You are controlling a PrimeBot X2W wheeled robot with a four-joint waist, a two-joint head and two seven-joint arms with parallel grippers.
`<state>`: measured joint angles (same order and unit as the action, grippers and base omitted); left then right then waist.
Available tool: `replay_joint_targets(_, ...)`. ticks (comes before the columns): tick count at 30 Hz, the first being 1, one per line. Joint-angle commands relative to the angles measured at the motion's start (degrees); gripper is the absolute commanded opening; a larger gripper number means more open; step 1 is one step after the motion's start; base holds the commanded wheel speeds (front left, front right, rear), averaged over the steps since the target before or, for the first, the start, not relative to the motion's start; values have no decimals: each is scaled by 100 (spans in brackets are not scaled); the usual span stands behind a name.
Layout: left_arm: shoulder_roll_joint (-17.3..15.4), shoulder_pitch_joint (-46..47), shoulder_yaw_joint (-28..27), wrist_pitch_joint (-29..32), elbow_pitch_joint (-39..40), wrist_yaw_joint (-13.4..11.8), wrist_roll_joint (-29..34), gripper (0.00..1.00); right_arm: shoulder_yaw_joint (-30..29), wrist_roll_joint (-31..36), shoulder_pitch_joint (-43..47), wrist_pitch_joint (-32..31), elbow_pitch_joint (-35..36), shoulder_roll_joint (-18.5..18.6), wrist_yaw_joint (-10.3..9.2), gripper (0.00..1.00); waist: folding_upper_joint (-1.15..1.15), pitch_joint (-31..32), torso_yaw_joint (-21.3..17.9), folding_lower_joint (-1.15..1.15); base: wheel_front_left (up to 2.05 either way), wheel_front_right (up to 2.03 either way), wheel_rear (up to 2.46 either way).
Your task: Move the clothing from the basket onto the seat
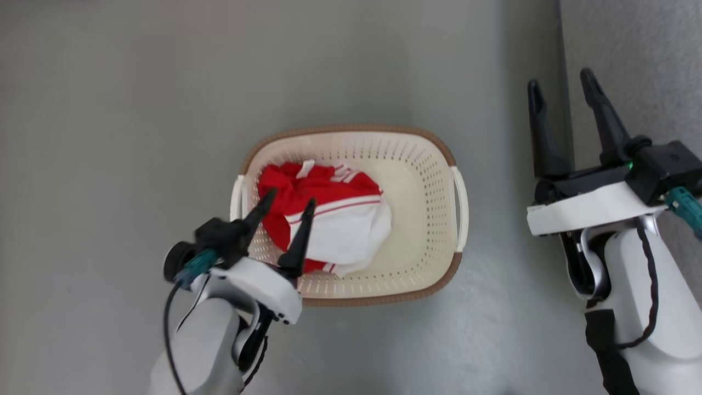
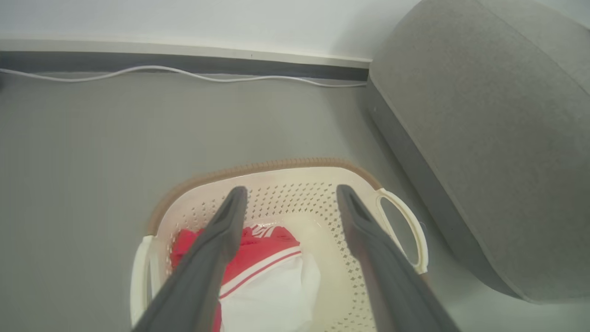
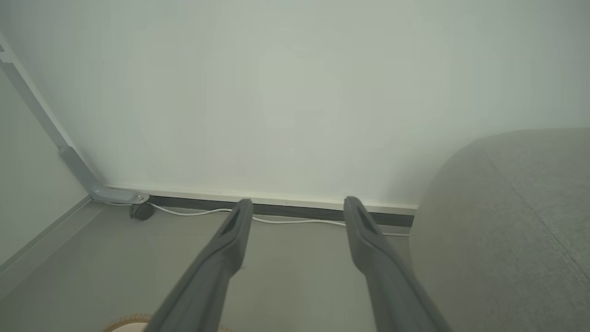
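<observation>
**While clothing sits in basket, left gripper lines up the grab**

Since the clothing (image 1: 329,214) lies bunched in the left half of the basket (image 1: 422,219), red folds over a white panel, we read the step as the reach-in. Our left gripper (image 1: 290,197) hovers over the near-left corner, jaws spread wide, holding nothing, fingers pointing into the pile. Our right gripper (image 1: 560,78) is up and off to the side, by the seat (image 2: 484,138), jaws also wide and empty. The basket stands on the floor (image 1: 109,164), with the seat just to its right.

To do it well, we'd drop the left fingers straight down over the thick red bunch, not the flat white panel, so the close gathers plenty of fabric. We'd steer the fingertips away from the basket's side and the white handle (image 1: 459,208), or the basket may drag or tip. We'd close fully, then lift high enough to clear the rim (image 1: 351,130) before swinging right. Loose fabric will hang and could catch there.
</observation>
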<state>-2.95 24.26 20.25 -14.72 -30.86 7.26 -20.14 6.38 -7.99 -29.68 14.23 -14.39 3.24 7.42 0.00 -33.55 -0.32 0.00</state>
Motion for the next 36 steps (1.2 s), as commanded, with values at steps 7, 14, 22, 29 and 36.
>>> replay_joint_targets(7,-242,967,946,-28,-979,23,-206,100,274,-108,-340,77,281,-35,7,100,0,-851,-360,0,0,0,0)
replay_joint_targets(14,-276,1730,1618,-28,-1750,23,-224,100,378,-242,-490,77,407,-36,7,100,0,-1263,-588,0,0,0,0)
replay_joint_targets(22,-452,2698,2440,-28,-2920,23,-140,100,626,-657,-748,77,622,-36,7,100,0,-1818,-944,0,0,0,0)
replay_joint_targets(29,-604,3516,2947,-28,-3654,0,307,100,939,-899,-1016,77,823,-36,7,100,0,-2227,-1221,0,0,0,0)
replay_joint_targets(36,-644,3991,3300,149,-4082,-111,653,100,1103,-1150,-1071,77,905,-36,7,100,0,-2494,-1429,0,0,0,0)
